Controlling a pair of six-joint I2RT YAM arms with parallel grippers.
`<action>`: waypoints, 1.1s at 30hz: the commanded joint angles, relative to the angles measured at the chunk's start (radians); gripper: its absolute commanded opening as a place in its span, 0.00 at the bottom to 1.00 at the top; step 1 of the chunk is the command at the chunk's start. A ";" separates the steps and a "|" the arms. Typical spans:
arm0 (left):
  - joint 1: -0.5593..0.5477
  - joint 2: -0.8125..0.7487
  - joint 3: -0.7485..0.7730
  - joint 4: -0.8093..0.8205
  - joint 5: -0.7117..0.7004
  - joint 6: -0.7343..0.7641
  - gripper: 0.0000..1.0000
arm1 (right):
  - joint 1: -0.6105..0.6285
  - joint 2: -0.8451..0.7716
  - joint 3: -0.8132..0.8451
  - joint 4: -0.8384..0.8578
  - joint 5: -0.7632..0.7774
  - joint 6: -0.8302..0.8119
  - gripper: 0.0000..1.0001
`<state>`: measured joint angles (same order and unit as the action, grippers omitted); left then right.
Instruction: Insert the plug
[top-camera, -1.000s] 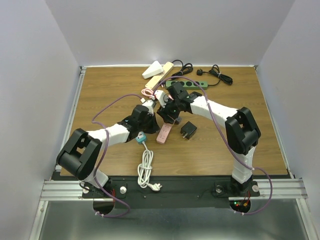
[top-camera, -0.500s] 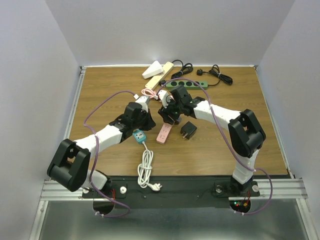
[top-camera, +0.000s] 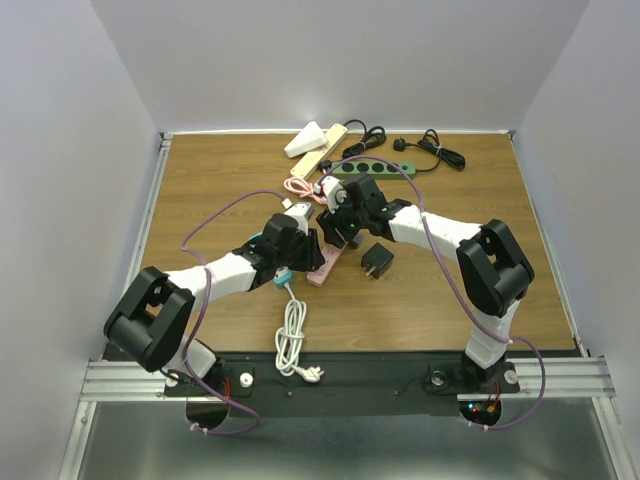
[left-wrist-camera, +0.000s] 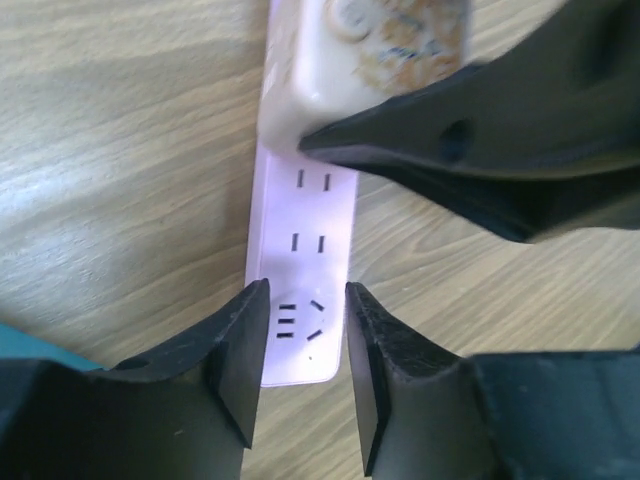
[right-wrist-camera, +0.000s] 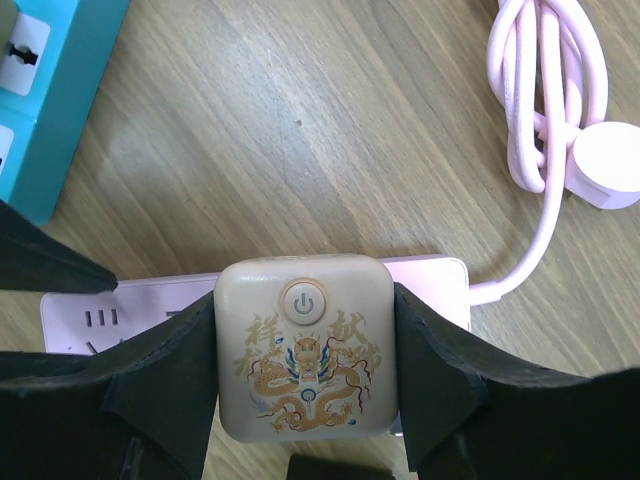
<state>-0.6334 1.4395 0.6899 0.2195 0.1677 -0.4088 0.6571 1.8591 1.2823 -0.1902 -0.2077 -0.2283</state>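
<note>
On the left of the table (top-camera: 200, 190), the left arm stretches forward and inward, low. The left gripper (left-wrist-camera: 300, 345) is at the near end of the pink power strip (left-wrist-camera: 305, 230). Jaws stand narrowly apart, 1 finger along each long edge of the strip; cannot tell whether they press it. A teal socket block (top-camera: 283, 277) lies just beside this gripper on its left, and a white coiled cable (top-camera: 291, 340) runs from the block toward the near edge.

Mid-table, the strip lies flat with 3 sets of slots bare. The cream plug (right-wrist-camera: 305, 360), with a power button and dragon print, sits square over the strip's far end; its pins are hidden, seating unclear. The right gripper (right-wrist-camera: 305, 400) has its jaws clamped on the plug's 2 sides. The right arm comes in from the right, bent at the elbow.

A pink coiled cord (right-wrist-camera: 545, 110) lies just beyond the strip. A black adapter (top-camera: 376, 262) lies right of the strip, apart from it. A green power strip (top-camera: 380, 172) and a black cable (top-camera: 432, 150) lie near the far edge.
</note>
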 joint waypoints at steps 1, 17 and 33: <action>-0.006 0.009 -0.018 0.046 -0.034 0.005 0.49 | 0.015 0.078 -0.020 -0.140 0.042 0.142 0.01; -0.026 0.139 -0.041 0.081 -0.048 -0.024 0.28 | 0.047 -0.015 -0.259 -0.020 0.137 0.227 0.00; -0.031 0.157 -0.052 0.081 -0.040 -0.048 0.21 | 0.099 -0.014 -0.337 0.046 0.192 0.391 0.00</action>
<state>-0.6392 1.5620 0.6750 0.3664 0.0853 -0.4458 0.6922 1.7603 1.0496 0.0914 -0.0662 -0.0849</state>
